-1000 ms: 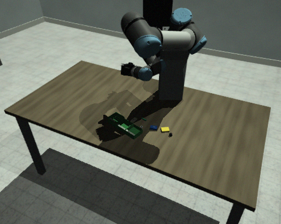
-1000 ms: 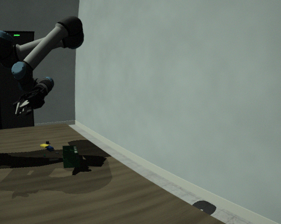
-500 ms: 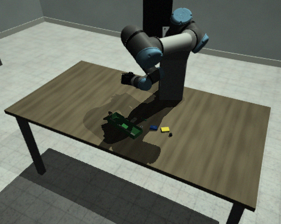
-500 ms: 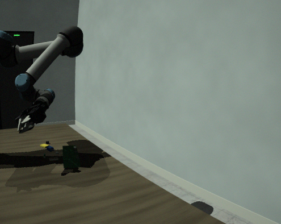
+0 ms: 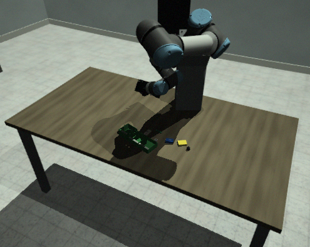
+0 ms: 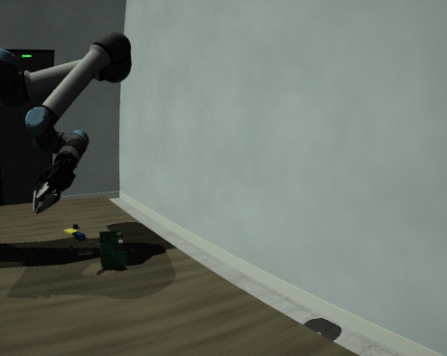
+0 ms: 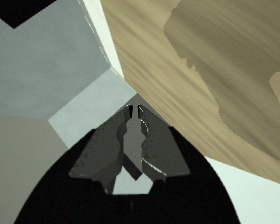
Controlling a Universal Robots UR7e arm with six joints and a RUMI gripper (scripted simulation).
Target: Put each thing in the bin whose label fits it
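Observation:
My gripper (image 5: 136, 89) (image 6: 37, 210) (image 7: 135, 106) is shut with nothing between its fingertips, high above the table. Joined green bins (image 5: 148, 150) (image 6: 111, 254) stand upright in a row; their labels are not readable. Beside them lie a blue block (image 5: 169, 141) (image 6: 79, 236), a yellow block (image 5: 182, 143) (image 6: 70, 231) and a small black thing (image 5: 188, 148) (image 6: 75, 226). A tiny grey thing (image 5: 156, 140) lies between the bins and the blue block. A flat grey piece (image 5: 148, 132) (image 6: 86, 252) and a tiny green thing (image 5: 160, 132) (image 6: 70, 247) lie in shadow.
The wooden table (image 5: 235, 150) (image 6: 167, 316) (image 7: 152, 30) carries everything. The arm's dark pedestal (image 5: 191, 88) stands at its back edge. The arm's shadow falls over the bins and the table around them. A pale wall (image 6: 280, 135) stands beyond the table.

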